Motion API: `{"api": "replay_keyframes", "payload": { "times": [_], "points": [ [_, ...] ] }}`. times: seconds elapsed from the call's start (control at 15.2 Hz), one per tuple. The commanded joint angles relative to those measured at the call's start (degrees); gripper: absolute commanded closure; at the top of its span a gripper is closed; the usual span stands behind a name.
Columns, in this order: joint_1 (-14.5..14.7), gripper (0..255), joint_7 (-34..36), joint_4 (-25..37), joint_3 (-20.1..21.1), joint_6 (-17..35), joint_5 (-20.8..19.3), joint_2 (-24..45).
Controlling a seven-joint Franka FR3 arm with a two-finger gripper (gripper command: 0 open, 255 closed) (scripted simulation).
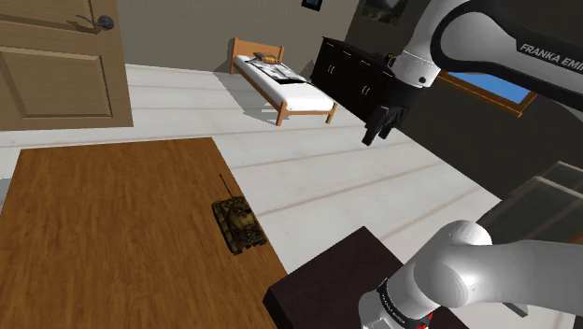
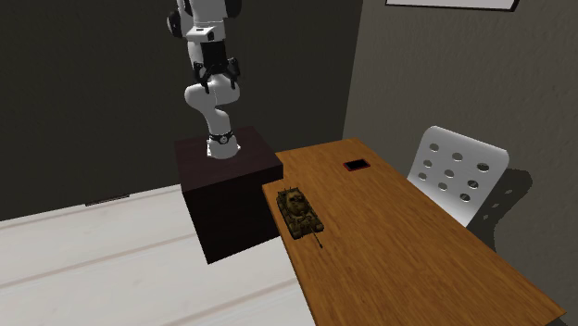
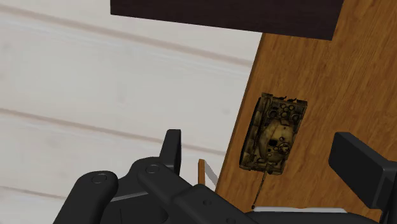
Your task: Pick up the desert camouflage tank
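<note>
Above tank (image 1: 239, 222): open air | table (image 1: 103, 243) round tank: bare wood on three sides, drop to floor (image 1: 327, 178) on the fourth | obstacle: dark stand (image 1: 327, 280) beside table edge, near tank's rear | white chair (image 2: 458, 167): across table, well apart.

Shoulder view, upper right: white robot arm w/ dark joints (image 1: 495, 37) carries white capital lettering on a dark panel along its upper link. It reads "FRANKA EMI", w/ the rest cut off by the pic edge. The lettering runs slanted, following the link. Small red marks sit by the arm's lowest joint, above the dark box stand (image 1: 318, 290); too small to read.
</note>
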Motion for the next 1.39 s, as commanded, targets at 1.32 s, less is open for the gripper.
{"api": "replay_keyframes", "payload": {
  "times": [1.32],
  "points": [
    [2.35, 0, 13.92, -2.59, 8.94, 34.05, 4.54, 32.89]
  ]
}}
